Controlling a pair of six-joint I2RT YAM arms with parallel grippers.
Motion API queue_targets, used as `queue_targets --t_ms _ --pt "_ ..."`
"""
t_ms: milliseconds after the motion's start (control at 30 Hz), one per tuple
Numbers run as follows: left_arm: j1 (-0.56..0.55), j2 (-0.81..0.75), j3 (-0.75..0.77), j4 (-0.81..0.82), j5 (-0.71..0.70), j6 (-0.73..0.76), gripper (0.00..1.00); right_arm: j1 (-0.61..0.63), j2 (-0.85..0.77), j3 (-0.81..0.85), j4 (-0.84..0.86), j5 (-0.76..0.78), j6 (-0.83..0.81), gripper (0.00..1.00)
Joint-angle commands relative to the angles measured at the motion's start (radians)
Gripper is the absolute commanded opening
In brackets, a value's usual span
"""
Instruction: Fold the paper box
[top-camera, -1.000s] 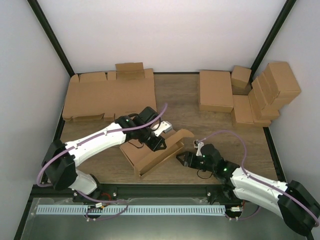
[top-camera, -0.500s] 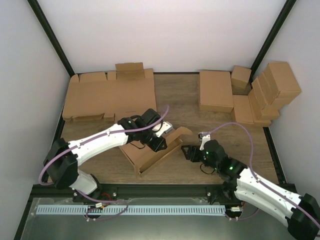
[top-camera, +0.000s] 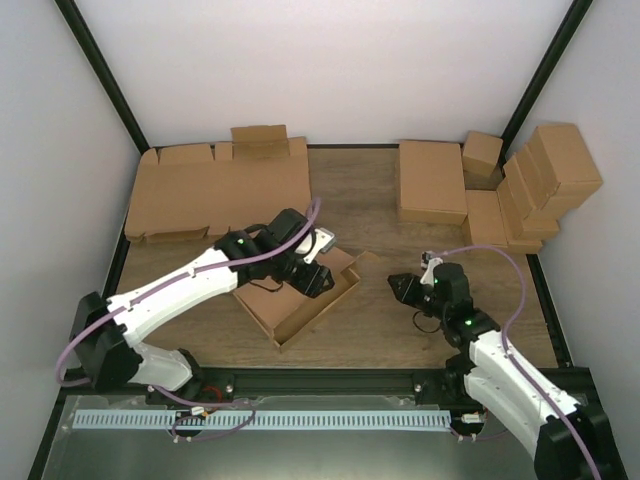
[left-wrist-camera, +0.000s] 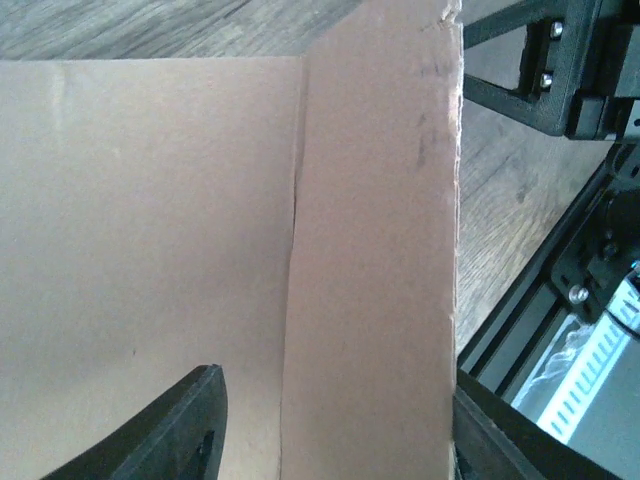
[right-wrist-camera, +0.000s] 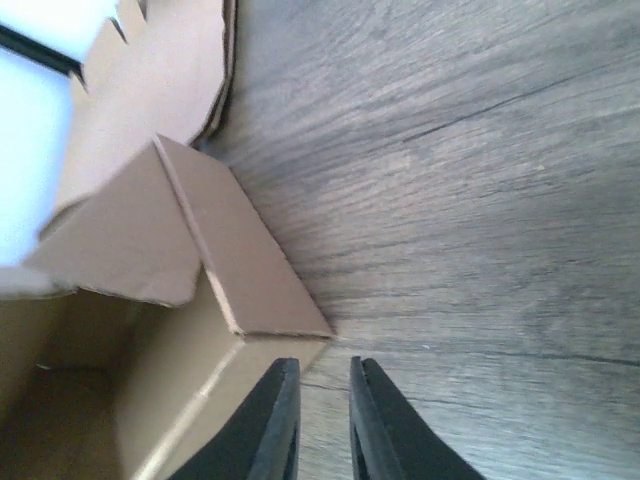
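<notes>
The paper box (top-camera: 292, 312) lies half folded on the wooden table, a shallow brown cardboard tray with one flap (top-camera: 352, 262) pointing right. My left gripper (top-camera: 312, 278) hangs over its middle, open. In the left wrist view its gripper (left-wrist-camera: 337, 385) straddles a cardboard strip (left-wrist-camera: 375, 230), and the left finger stands off it. My right gripper (top-camera: 398, 288) hovers above the table to the right of the box, apart from it. In the right wrist view its gripper (right-wrist-camera: 323, 365) shows only a thin empty slit, with the box corner (right-wrist-camera: 245, 270) just ahead.
A pile of flat cardboard blanks (top-camera: 215, 190) lies at the back left. Finished brown boxes (top-camera: 432, 180) and a stack of smaller ones (top-camera: 545, 180) fill the back right. A black frame rail (top-camera: 320, 378) runs along the near edge.
My left gripper has opened over the box, and the raised flap has dropped lower. My right arm has drawn back to the right, away from the box, its jaws narrowing.
</notes>
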Motion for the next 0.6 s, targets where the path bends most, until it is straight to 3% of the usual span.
queue_targets --t_ms 0,67,233,400,567 --pt "0.0 -0.094 0.01 -0.036 -0.055 -0.085 0.61 -0.094 0.012 0.012 0.092 -0.214 0.025 0.08" --pt "0.0 -0.156 -0.009 -0.039 -0.076 -0.141 0.66 -0.124 0.046 0.024 0.114 -0.259 0.038 0.01" --pt "0.0 -0.328 -0.087 -0.09 -0.163 -0.366 0.76 -0.152 0.136 0.054 0.159 -0.316 0.072 0.01" --pt "0.001 -0.55 -0.267 -0.066 -0.185 -0.677 0.98 -0.152 0.197 0.117 0.135 -0.298 0.048 0.01" --pt "0.001 -0.771 -0.424 -0.025 -0.213 -0.939 1.0 -0.152 0.318 0.242 0.003 -0.293 -0.022 0.01"
